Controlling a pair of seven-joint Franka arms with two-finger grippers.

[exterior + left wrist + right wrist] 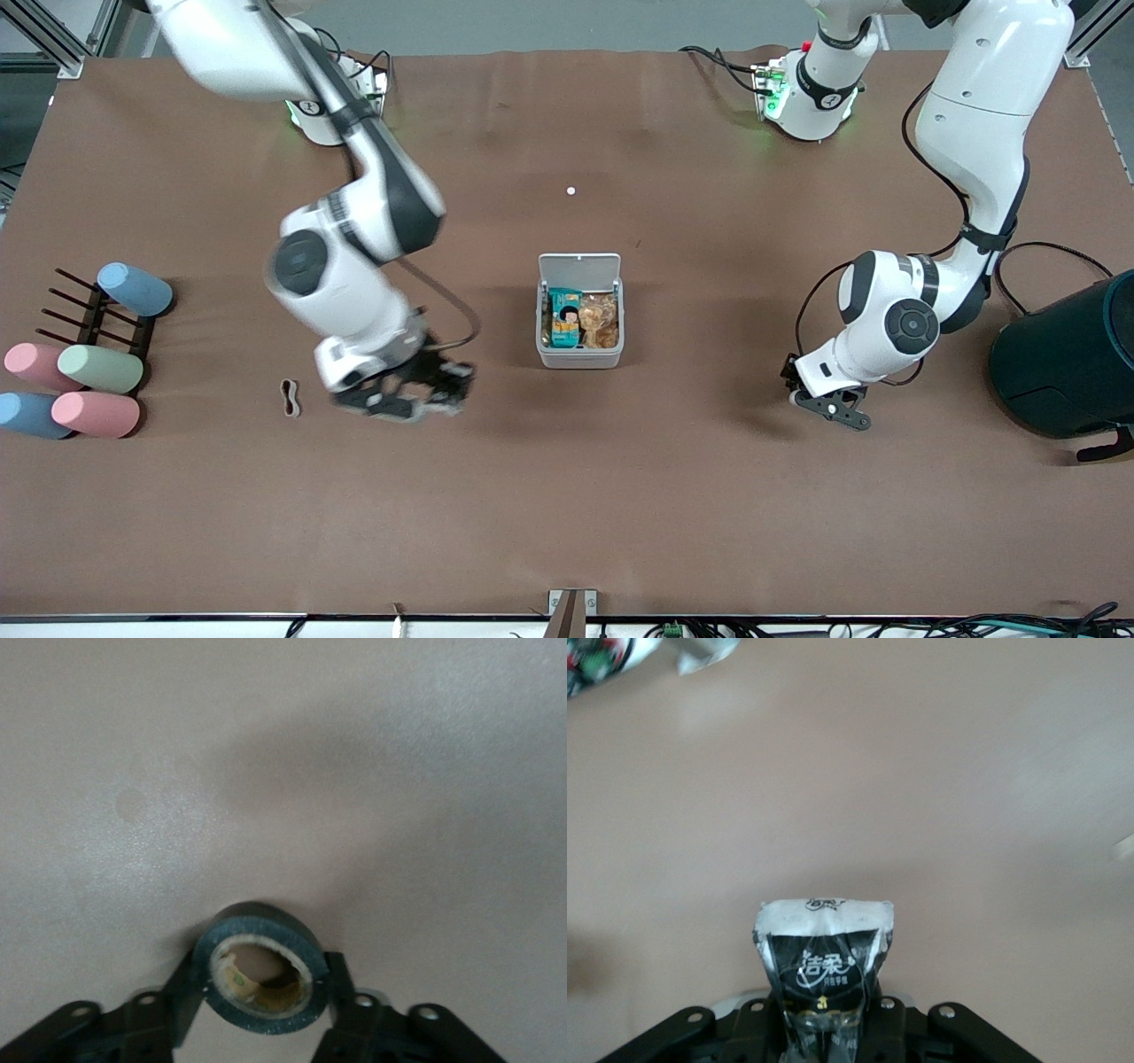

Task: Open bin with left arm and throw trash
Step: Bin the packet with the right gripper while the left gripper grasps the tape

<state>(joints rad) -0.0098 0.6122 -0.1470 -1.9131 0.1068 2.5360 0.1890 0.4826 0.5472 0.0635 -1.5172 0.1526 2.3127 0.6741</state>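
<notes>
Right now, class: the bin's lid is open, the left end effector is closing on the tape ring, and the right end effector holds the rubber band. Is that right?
One slip. The right end effector holds the black packet, as the right wrist view shows. The rubber band lies on the table. The bin is open, and the left end effector is closing on the tape ring.

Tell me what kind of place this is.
Probably a robotics lab test bench. Two robot arms are bolted along one edge of a brown-covered table, aluminium framing stands at its corners, and a small open bin sits staged mid-table.
</notes>
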